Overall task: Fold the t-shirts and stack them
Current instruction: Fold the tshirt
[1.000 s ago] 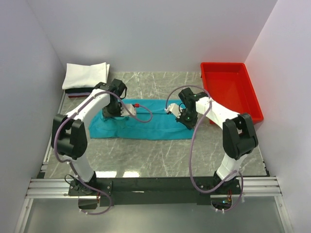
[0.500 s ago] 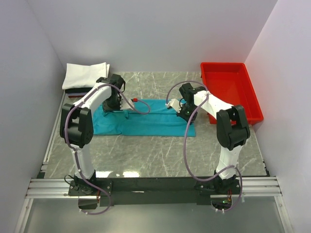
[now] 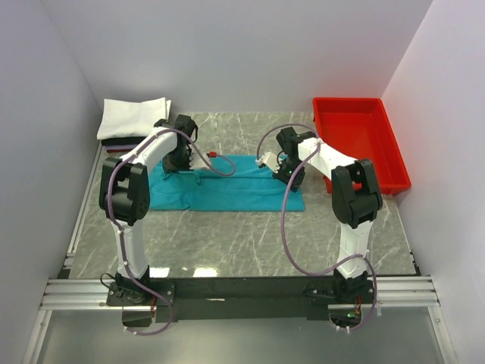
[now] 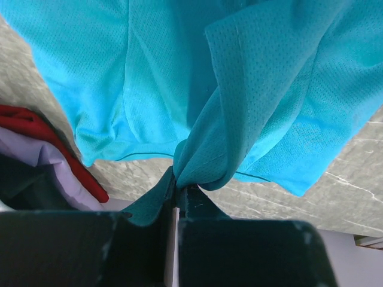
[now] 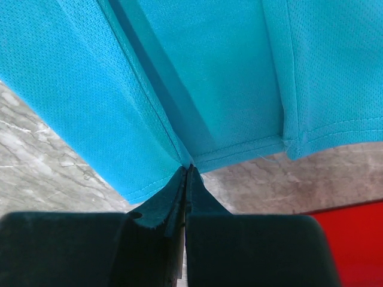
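top external view has the teal t-shirt (image 3: 227, 191) lying as a wide band across the middle of the marble table (image 3: 227, 250), between the two arms, so that's the one being worked on right now. left gripper (image 4: 176, 186) is pinched shut on a bunched bit of the shirt's edge, you can see the mesh fabric gathered right into the closed fingers in the left wrist view. right gripper (image 5: 185, 170) is clamped the same way on a hemmed edge at the other end, cloth fanning out from the tips. both sit about midway between the far and near sides of the shirt, one toward each end. progress wise: there's already a stack at the far left corner with a folded white t-shirt (image 3: 135, 117) on top and something dark (image 3: 114, 141) under it, and the left wrist cam catches a red cloth edge (image 4: 30, 122) in that pile too, so i'd say a few shirts are done. can't see any cloth in the red tray (image 3: 356, 144) from here, so my guess is teal is the last one. it looks partly folded at best, long and flat with some rumples on the left, so it needs the rest of its folds and then a trip onto the pile
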Controlling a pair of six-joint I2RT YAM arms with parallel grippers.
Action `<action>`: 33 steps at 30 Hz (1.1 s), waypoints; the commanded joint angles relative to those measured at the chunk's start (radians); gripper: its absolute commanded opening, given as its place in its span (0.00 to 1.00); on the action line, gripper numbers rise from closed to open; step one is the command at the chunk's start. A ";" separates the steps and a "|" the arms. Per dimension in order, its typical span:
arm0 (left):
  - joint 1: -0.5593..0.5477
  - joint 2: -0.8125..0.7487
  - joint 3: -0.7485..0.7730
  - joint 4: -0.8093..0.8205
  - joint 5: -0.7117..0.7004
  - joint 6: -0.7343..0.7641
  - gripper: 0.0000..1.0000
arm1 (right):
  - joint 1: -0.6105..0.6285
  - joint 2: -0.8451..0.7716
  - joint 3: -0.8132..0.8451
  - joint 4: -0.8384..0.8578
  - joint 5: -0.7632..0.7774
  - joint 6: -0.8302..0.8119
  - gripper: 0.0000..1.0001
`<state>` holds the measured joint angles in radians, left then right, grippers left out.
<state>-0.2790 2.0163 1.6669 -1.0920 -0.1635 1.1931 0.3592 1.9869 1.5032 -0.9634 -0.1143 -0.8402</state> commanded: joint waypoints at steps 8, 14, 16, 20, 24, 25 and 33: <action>0.024 0.027 0.037 0.035 -0.013 -0.006 0.06 | -0.009 0.018 0.057 0.003 0.034 -0.014 0.00; 0.029 0.039 0.053 0.049 -0.011 -0.009 0.06 | -0.008 0.026 0.077 0.014 0.059 -0.010 0.00; 0.027 0.042 0.054 0.053 -0.011 -0.007 0.06 | -0.009 0.035 0.086 0.011 0.059 -0.005 0.00; 0.034 0.053 0.062 0.079 -0.013 -0.035 0.13 | -0.006 0.049 0.110 0.018 0.080 0.015 0.01; 0.069 0.042 0.134 0.044 0.053 -0.119 0.33 | -0.009 0.036 0.126 0.003 0.100 0.049 0.37; 0.083 0.023 0.152 0.020 0.079 -0.160 0.38 | -0.011 0.001 0.118 0.000 0.097 0.065 0.41; 0.342 -0.161 0.070 -0.189 0.442 -0.331 0.48 | -0.003 -0.178 0.028 -0.092 -0.027 0.168 0.42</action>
<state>-0.0265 1.9747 1.7962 -1.1439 0.0753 0.9596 0.3557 1.9087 1.5558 -0.9932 -0.0765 -0.7345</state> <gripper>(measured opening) 0.472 0.432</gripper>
